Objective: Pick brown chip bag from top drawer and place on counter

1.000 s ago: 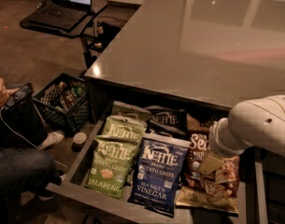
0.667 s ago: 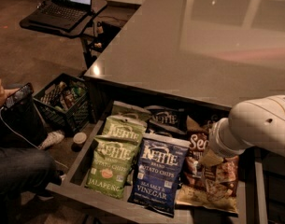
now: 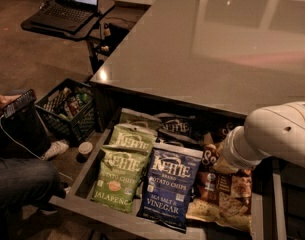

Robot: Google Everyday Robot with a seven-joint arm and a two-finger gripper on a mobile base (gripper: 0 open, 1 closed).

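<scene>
The brown chip bag [image 3: 220,193] lies flat at the right side of the open top drawer [image 3: 86,170], with its upper part hidden under my arm. My gripper [image 3: 220,160] sits at the end of the white arm [image 3: 277,134], which reaches in from the right, and is down at the upper part of the brown bag. The gripper itself is mostly hidden behind the wrist. The counter [image 3: 202,49] stretches wide and glossy behind the drawer.
A blue Kettle bag [image 3: 170,185] and green Kettle jalapeno bags [image 3: 119,171] lie left of the brown bag, with dark bags [image 3: 178,126] behind. A laptop table [image 3: 67,19], a black crate [image 3: 67,109] and a seated person [image 3: 17,174] are at the left.
</scene>
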